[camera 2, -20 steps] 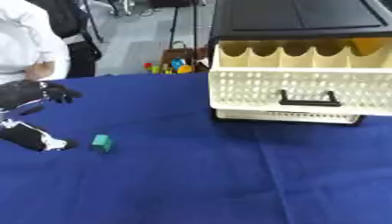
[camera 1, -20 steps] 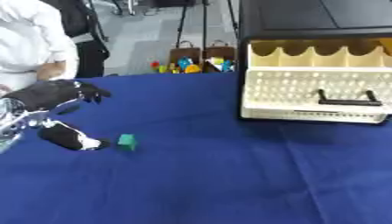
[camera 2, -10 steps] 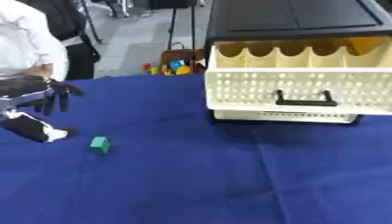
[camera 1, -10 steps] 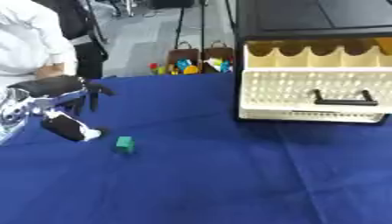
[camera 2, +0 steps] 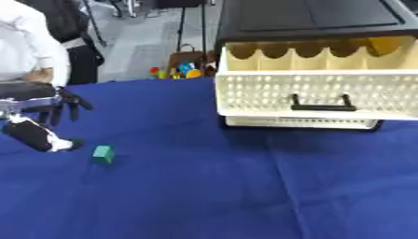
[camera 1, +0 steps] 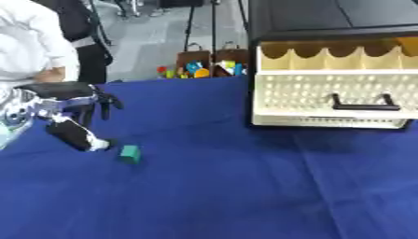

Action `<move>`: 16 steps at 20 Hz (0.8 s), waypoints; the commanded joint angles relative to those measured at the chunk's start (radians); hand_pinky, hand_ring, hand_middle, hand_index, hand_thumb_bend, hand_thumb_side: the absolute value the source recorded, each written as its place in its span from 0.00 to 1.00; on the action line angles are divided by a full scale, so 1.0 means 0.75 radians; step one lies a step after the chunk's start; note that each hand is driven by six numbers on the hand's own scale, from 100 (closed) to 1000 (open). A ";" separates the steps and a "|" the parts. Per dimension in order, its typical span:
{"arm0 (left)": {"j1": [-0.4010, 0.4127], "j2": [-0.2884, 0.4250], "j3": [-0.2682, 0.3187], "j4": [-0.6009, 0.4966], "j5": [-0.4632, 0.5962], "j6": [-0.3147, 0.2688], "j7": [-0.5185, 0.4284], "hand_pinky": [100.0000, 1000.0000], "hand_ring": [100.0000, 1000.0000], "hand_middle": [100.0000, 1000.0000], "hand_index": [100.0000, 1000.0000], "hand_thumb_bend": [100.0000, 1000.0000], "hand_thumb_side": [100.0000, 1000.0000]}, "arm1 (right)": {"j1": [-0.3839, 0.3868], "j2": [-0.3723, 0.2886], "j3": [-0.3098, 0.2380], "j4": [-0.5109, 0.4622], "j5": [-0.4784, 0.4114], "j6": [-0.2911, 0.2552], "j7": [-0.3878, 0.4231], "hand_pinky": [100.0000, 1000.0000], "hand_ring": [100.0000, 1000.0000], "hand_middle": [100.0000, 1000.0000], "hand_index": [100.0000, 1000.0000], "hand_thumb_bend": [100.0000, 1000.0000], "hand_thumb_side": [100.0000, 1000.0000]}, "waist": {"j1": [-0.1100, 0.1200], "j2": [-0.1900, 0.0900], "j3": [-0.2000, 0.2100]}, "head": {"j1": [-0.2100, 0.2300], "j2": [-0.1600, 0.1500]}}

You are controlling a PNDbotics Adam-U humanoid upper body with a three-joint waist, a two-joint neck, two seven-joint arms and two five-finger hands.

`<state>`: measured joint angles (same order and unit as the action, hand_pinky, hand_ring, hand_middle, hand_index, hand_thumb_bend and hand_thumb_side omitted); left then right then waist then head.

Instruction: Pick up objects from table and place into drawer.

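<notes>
One small green block (camera 1: pixel 129 154) sitting on the blue counter (camera 1: pixel 245 186), over on the left side; nothing touching it. Left hand (camera 1: pixel 72 95) hovering up and to the left of the block, near but clearly apart from it; fingers (camera 1: pixel 104 103) hanging downward and spread apart, thumb (camera 1: pixel 78 136) stretched out low toward the block with its pale tip just beside it; not holding anything. No sign of the right hand in either view.

Over on the right, well apart from the block: cream drawer (camera 2: pixel 314 88) pulled out of a black cabinet (camera 2: pixel 310 18), perforated front with a black handle (camera 2: pixel 323 103); scalloped dividers across the inside, and something yellow-orange (camera 2: pixel 380 45) in the far right compartment, can't make out what.

Beyond the far edge of the counter, down on the floor: a couple of baskets of colourful toys (camera 1: pixel 200 69).
</notes>
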<state>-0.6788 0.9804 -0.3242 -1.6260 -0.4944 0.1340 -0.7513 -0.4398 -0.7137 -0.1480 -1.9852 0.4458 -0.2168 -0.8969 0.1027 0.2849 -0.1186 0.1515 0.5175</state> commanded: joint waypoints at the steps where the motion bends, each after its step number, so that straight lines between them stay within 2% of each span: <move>1: -0.030 0.018 0.002 0.004 0.012 0.004 -0.071 0.44 0.47 0.58 0.88 0.36 0.36 | -0.012 -0.018 -0.006 -0.020 0.010 -0.004 -0.013 0.30 0.44 0.40 0.74 0.06 0.73 | -0.006 -0.017 -0.003 | 0.007 -0.003; 2: -0.034 0.015 0.001 0.004 0.017 0.004 -0.093 0.44 0.48 0.58 0.87 0.32 0.38 | -0.012 -0.016 -0.007 -0.020 0.010 -0.003 -0.013 0.30 0.44 0.40 0.73 0.06 0.74 | -0.006 -0.016 -0.003 | 0.007 -0.003; 7: -0.052 0.003 0.016 -0.005 0.008 0.009 -0.193 0.44 0.49 0.58 0.87 0.34 0.38 | -0.010 -0.008 -0.009 -0.020 0.009 -0.003 -0.013 0.30 0.44 0.40 0.73 0.06 0.73 | -0.006 -0.013 -0.002 | 0.006 -0.006; 16: -0.080 -0.029 -0.024 0.065 -0.005 0.001 -0.208 0.43 0.48 0.57 0.84 0.30 0.38 | -0.012 0.003 -0.019 -0.020 0.003 -0.008 -0.013 0.30 0.44 0.40 0.73 0.05 0.72 | -0.004 -0.004 -0.011 | 0.012 -0.014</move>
<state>-0.7186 0.9388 -0.3476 -1.5807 -0.4942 0.1358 -0.9033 -0.4396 -0.6950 -0.1487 -1.9852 0.4473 -0.2166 -0.9010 0.1030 0.2967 -0.1258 0.1556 0.5169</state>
